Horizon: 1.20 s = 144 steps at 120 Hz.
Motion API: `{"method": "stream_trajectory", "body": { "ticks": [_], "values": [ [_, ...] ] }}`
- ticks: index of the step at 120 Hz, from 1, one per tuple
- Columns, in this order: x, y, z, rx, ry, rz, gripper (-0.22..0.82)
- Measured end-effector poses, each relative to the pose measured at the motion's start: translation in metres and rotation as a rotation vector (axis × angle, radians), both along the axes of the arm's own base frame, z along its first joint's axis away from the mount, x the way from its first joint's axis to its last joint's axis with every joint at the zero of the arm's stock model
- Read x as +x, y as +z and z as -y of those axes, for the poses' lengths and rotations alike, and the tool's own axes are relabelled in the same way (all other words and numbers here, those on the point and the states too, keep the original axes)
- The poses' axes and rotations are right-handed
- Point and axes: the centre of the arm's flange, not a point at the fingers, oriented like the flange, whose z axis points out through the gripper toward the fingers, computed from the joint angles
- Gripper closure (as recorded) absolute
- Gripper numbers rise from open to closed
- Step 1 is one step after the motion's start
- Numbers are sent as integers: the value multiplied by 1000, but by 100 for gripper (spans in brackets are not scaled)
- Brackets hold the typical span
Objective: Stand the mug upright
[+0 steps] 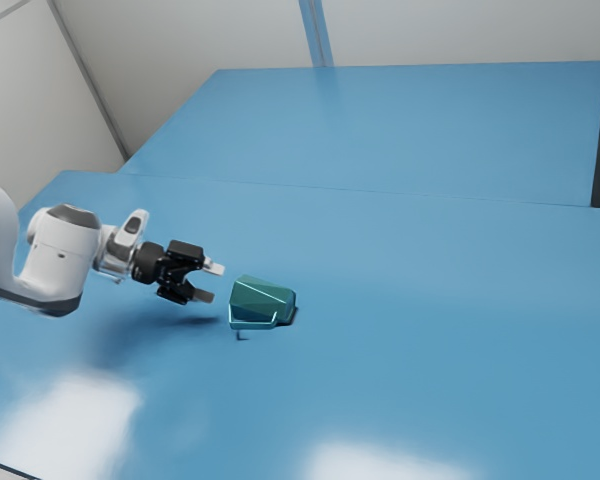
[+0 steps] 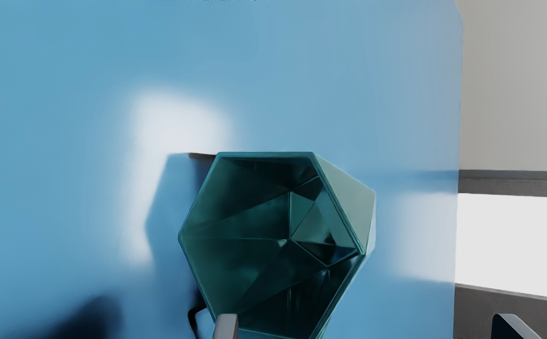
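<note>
mug | teal, faceted | lying on its side | mouth toward the exterior view's left | on blue table

We see the arm cut off at the exterior view's left. In the wrist view, one finger hides a bit of the mug; the edge cuts a dark loop, maybe a shadow.

Blue table, pale grey walls.

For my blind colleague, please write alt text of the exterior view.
A teal mug lies on its side on a blue table. A white robot arm reaches toward it from the exterior view's left, its black hand open.
</note>
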Motion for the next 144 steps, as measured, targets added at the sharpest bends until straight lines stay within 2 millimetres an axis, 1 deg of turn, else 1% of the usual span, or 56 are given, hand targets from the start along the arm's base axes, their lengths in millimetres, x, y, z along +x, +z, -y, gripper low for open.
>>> {"method": "stream_trajectory", "body": {
  "ticks": [14,21,56,74,77,81,97,108,116,124,144],
  "values": [
    [7,-5,24,-12,-42,52,2],
    [9,-5,32,-14,-58,77,2],
    [15,-9,57,-15,-111,156,2],
    [17,-12,66,-11,-125,178,3],
    [18,-13,67,-9,-126,182,5],
    [18,-13,68,-6,-126,187,10],
    [20,-15,74,1,-129,190,43],
    [20,-16,77,4,-129,187,57],
    [20,-16,77,6,-127,186,64],
    [20,-16,77,7,-125,184,69],
    [20,-15,78,8,-125,183,75]
  ]
}}
